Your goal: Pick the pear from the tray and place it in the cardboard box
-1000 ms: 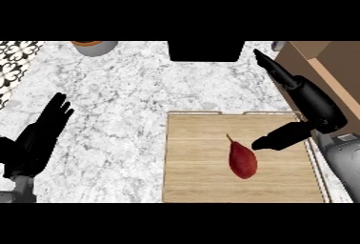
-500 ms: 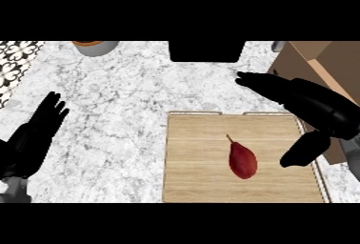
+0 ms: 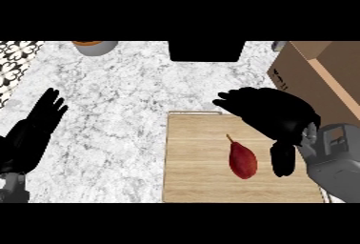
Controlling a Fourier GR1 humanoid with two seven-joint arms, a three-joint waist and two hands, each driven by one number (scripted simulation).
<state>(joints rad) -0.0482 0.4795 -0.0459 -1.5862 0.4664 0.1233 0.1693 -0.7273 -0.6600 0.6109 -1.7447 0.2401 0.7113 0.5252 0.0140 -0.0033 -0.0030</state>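
Swung in from the tray's right edge since half a second ago, right hand now over the tray's far right part, fingers apart and clamped on nothing, one hanging down just right of the pear; whether touching it, cannot tell. Pear and left hand unmoved. Broad marbled surface bare through its middle, plenty of open room there. At the far right corner of the surface, only partly in view, cardboard box, its near wall just beyond the tray's far right corner: likely the one edge to lift over. Wooden tray at the near right of the surface, rim low, hardly an obstacle. Left hand resting open by the left edge, fingers straight. Pear lying flat about the middle of the tray, thin stem pointing at the far edge, fat end nearer. Probably light, stiff, smooth-skinned and prone to roll; best taken across the fat belly, thumb opposite fingers, never by the stem.
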